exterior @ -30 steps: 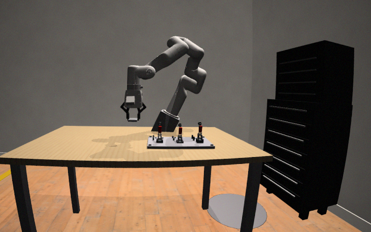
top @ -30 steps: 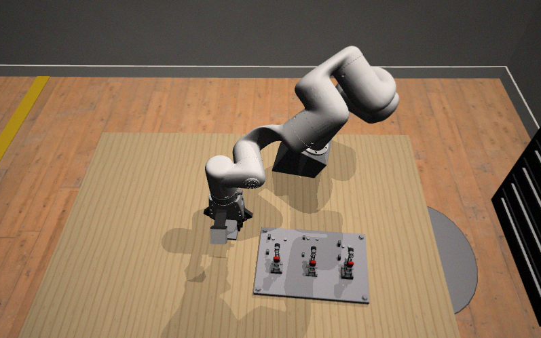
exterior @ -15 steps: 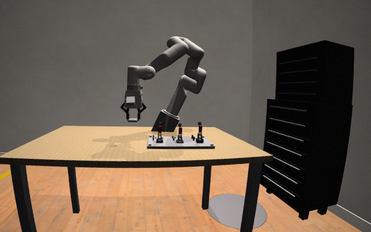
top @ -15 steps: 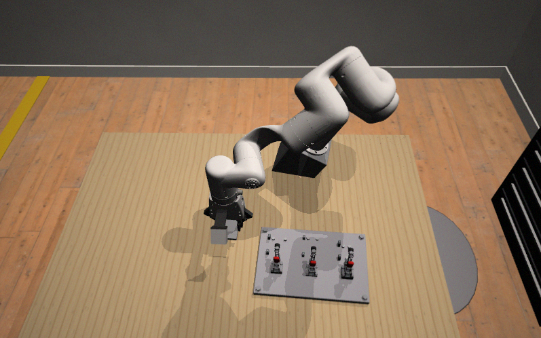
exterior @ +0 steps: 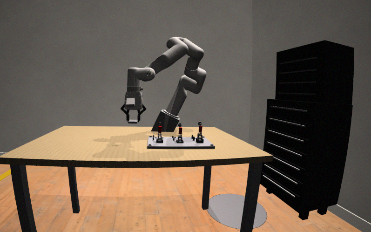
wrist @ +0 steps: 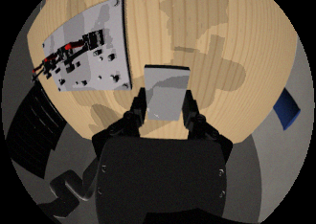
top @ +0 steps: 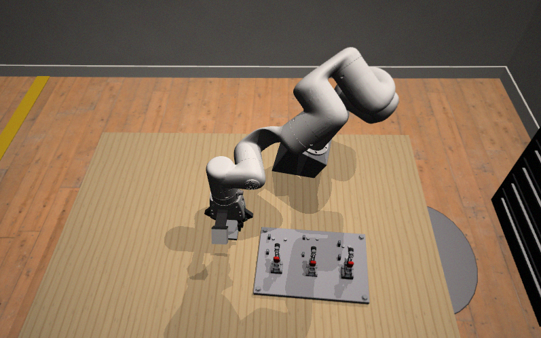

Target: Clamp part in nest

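Observation:
My gripper [top: 226, 229] [exterior: 132, 118] [wrist: 165, 96] is shut on the grey rectangular part [top: 229, 237] [exterior: 132, 121] [wrist: 167, 90] and holds it level, well above the table. It hangs a little to the left of the grey fixture plate [top: 331, 289] [exterior: 188, 146] [wrist: 115, 24]. The plate carries three nests in a row, each with a red-handled clamp [top: 272, 261] [top: 312, 262] [top: 349, 263] [exterior: 159, 129]. All three handles stand upright in the exterior view. The small rest pads and blocks are too small to tell apart.
The arm's base [top: 301, 161] stands on the wooden table [top: 117, 252] [exterior: 65, 144] behind the fixture. A tall black drawer cabinet [top: 537, 218] [exterior: 310, 126] stands off the table to the right. A grey disc [exterior: 235, 210] lies on the floor.

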`<state>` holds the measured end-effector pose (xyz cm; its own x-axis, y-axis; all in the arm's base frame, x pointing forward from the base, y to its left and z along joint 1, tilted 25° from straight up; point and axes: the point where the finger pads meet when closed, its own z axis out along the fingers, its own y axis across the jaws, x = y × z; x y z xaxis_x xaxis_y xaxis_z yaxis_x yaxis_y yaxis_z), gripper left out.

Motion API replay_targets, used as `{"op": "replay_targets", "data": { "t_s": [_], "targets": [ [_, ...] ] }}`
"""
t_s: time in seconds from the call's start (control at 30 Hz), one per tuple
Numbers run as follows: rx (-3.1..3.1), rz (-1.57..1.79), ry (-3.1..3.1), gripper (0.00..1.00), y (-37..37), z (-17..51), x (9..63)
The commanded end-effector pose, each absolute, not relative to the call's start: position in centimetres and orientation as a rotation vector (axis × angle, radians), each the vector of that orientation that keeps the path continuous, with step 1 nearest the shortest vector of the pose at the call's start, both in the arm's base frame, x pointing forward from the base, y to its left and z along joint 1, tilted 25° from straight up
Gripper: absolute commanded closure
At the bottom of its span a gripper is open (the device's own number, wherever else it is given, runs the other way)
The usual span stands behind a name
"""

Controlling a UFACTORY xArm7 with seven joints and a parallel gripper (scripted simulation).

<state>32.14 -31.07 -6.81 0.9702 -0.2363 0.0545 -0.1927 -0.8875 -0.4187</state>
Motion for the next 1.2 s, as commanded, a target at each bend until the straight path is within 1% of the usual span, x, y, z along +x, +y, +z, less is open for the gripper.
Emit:
{"op": "replay_targets", "data": {
  "t_s": [0.0,1.17],
  "targets": [
    [-2.701,-0.149,0.309,1.00,-31.1,-7.0,32.0],
    [-2.701,-0.149,0.309,1.00,-30.3,-8.4,31.4]
  ]
}}
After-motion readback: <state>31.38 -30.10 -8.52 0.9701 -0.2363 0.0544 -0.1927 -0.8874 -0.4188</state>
